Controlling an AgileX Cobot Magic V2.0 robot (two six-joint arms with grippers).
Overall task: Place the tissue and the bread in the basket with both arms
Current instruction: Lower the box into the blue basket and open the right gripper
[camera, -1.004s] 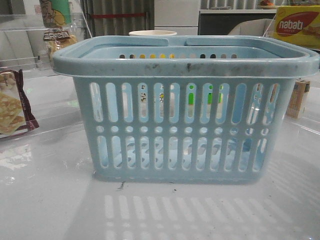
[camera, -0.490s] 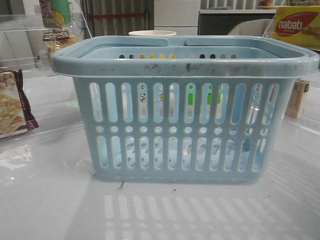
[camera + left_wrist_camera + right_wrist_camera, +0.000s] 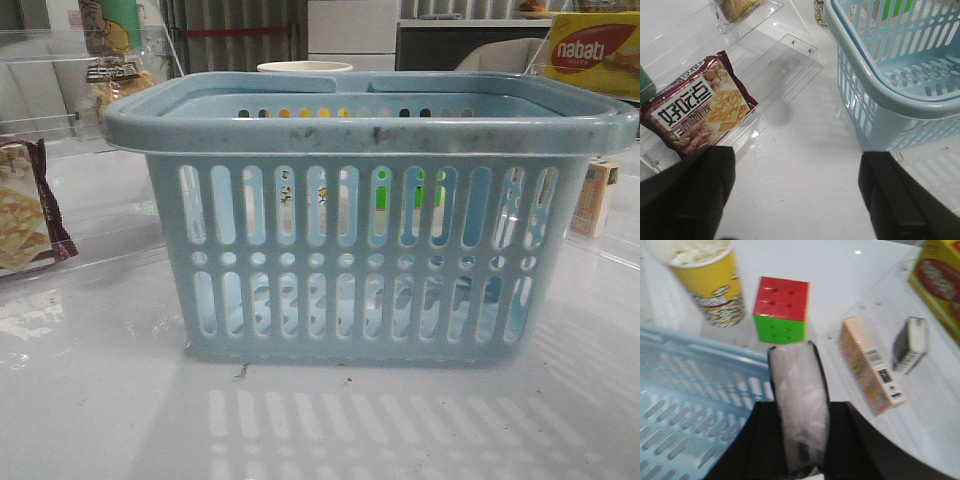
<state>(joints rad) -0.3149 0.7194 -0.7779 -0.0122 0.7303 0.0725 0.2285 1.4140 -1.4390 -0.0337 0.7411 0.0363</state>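
Observation:
The light-blue basket (image 3: 370, 260) stands mid-table and also shows in the left wrist view (image 3: 900, 85) and the right wrist view (image 3: 685, 390). My right gripper (image 3: 799, 407) is shut on a tissue pack (image 3: 797, 375), dark-edged with a whitish face, held by the basket's far rim. A second similar dark pack (image 3: 910, 345) lies beyond it. The bread (image 3: 118, 85) in clear wrap sits on an acrylic shelf at the far left and shows at the edge of the left wrist view (image 3: 740, 6). My left gripper (image 3: 795, 165) is open and empty over bare table left of the basket.
A maroon-edged cracker packet (image 3: 700, 107) lies on a clear acrylic tray (image 3: 785, 65) left of the basket. Behind the basket are a yellow popcorn cup (image 3: 710, 280), a colour cube (image 3: 781, 310), a tan carton (image 3: 871, 365) and a yellow Nabati box (image 3: 595, 50).
Almost nothing; the basket and the tan carton at the right look shifted very slightly to the left.

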